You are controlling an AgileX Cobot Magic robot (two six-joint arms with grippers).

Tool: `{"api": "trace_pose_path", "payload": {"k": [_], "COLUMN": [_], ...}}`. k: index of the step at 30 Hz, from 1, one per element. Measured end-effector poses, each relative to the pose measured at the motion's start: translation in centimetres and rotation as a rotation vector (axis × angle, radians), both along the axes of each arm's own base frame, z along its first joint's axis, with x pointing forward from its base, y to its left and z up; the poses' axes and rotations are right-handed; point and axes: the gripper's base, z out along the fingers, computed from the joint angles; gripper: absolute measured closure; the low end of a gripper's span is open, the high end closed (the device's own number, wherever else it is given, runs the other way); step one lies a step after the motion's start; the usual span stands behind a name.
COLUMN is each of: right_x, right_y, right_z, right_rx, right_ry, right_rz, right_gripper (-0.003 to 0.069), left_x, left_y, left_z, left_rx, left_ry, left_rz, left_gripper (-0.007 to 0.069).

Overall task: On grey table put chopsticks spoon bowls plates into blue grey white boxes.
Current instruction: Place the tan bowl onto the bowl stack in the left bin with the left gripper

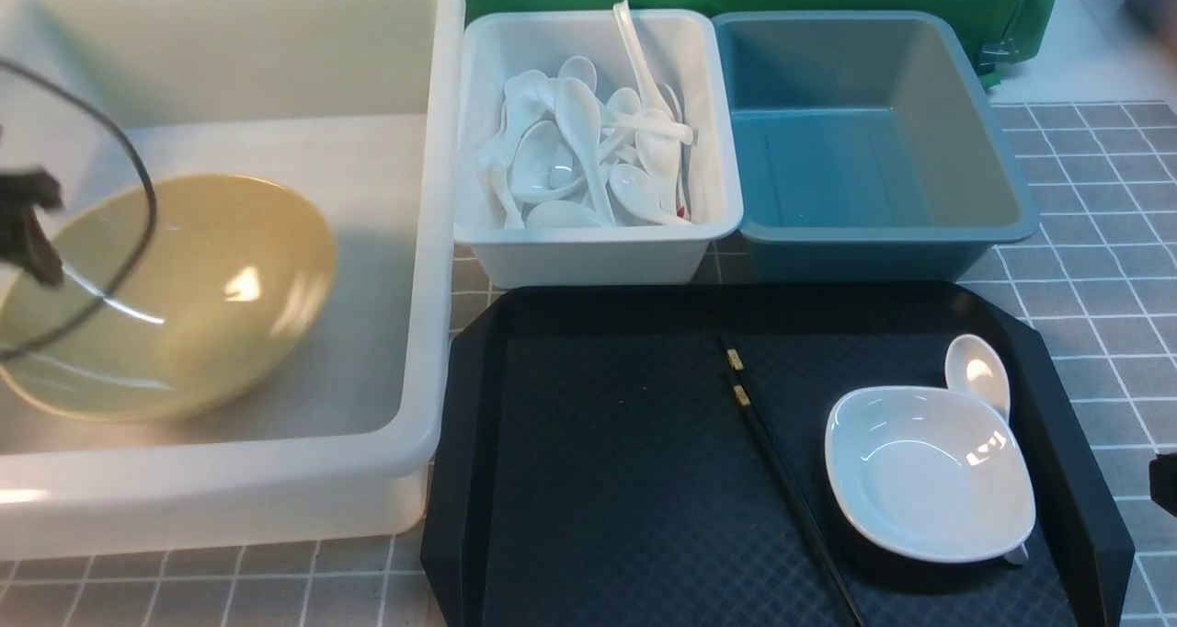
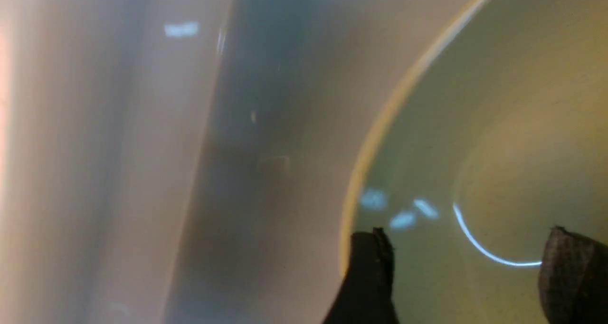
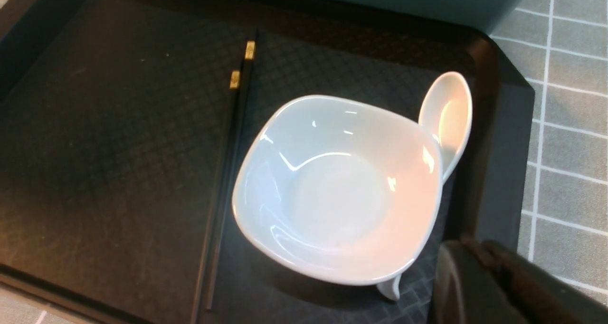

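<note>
Over on the left, the big glossy yellow-green round bowl (image 1: 184, 287) sits inside the very large translucent white plastic box (image 1: 439, 195), sitting on its base so its mouth faces up. The left end effector (image 2: 466, 248) is right at it, its two dark fingers (image 2: 370, 276) spread well apart over the bowl's inside, one just by the rim, clamped on nothing. A thin black cable (image 1: 138, 176) loops across that corner in the front view. Look right and there is the small white plastic box (image 1: 598, 234), heaped with glossy white soup spoons (image 1: 588, 149), and just beside it the small blue-grey plastic box (image 1: 965, 131). Nearer to us the black textured tray (image 1: 598, 471) lies on the grey tiled counter (image 1: 1103, 241). On the tray the two long black chopsticks (image 1: 782, 461) lie side by side on a slant, gold bands at the far end. Just right of them sits the small white rounded-square dish (image 1: 929, 471), tilted, because it rests on the glossy white soup spoon (image 1: 977, 370): the spoon's bowl shows at the dish's far right corner, its handle tip pokes out at the near edge. The right end effector (image 3: 475, 276) hovers at the tray's near right corner, fingers together, holding nothing, apart from the dish.
</note>
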Motion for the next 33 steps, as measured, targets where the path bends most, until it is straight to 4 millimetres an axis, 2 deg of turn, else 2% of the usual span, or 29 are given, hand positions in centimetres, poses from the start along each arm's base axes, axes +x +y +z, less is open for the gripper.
{"api": "trace_pose_path", "payload": {"k": [2,4,5,8,9,10,12,14,15,19,21,24,27,30,31,32,33], "right_x": [0.0,0.0,0.0,0.0,0.0,0.0,0.0,0.0,0.0,0.0,0.0,0.0,0.1,0.8,0.8,1.7,2.1], "right_y": [0.0,0.0,0.0,0.0,0.0,0.0,0.0,0.0,0.0,0.0,0.0,0.0,0.2,0.7,0.7,1.0,1.2], "right_z": [0.0,0.0,0.0,0.0,0.0,0.0,0.0,0.0,0.0,0.0,0.0,0.0,-0.1,-0.6,-0.5,-0.5,-0.5], "right_rx": [0.000,0.001,0.001,0.001,0.001,0.001,0.001,0.002,0.002,0.003,0.003,0.003,0.010,0.046,0.047,0.047,0.047], "right_ry": [0.000,0.000,0.000,-0.001,-0.002,-0.002,-0.002,-0.001,-0.001,-0.001,-0.001,-0.001,0.007,0.094,0.096,0.168,0.203], "right_rz": [0.000,0.000,0.000,0.000,-0.001,-0.001,-0.001,0.000,0.000,0.000,0.000,0.001,0.008,0.025,0.026,0.038,0.044], "right_gripper": [0.0612,0.0612,0.0612,0.0611,0.0611,0.0611,0.0611,0.0611,0.0611,0.0611,0.0611,0.0611,0.0609,0.0561,0.0557,0.0508,0.0470], "left_x": [-0.2,-0.3,0.1,0.8,1.4,1.5,2.0,2.1,2.0,1.6,1.4,0.8,0.4,-0.7,-0.8,-1.7,-2.4], "left_y": [-0.6,-1.4,-2.8,-4.1,-4.6,-4.7,-4.2,-3.8,-2.8,-1.8,-1.4,-0.8,-0.8,-2.1,-2.2,-4.0,-5.4], "left_z": [2.3,3.0,2.8,1.0,-1.1,-2.0,-5.0,-6.0,-7.5,-7.8,-7.7,-6.6,-5.3,-1.5,-1.2,1.7,3.5], "left_rx": [-0.007,-0.012,-0.017,-0.026,-0.039,-0.039,-0.028,-0.013,0.026,0.099,0.135,0.214,0.221,0.191,0.188,0.164,0.146], "left_ry": [-0.064,-0.089,-0.094,-0.058,-0.004,0.026,0.130,0.170,0.245,0.302,0.326,0.330,0.296,0.164,0.154,0.043,-0.033], "left_rz": [0.014,-0.009,-0.065,-0.117,-0.138,-0.141,-0.125,-0.110,-0.069,-0.003,0.020,0.066,0.092,0.082,0.078,0.019,-0.023], "left_gripper": [0.0118,0.0111,0.0132,0.0193,0.0263,0.0303,0.0418,0.0465,0.0543,0.0611,0.0620,0.0624,0.0625,0.0625,0.0625,0.0625,0.0625]}}
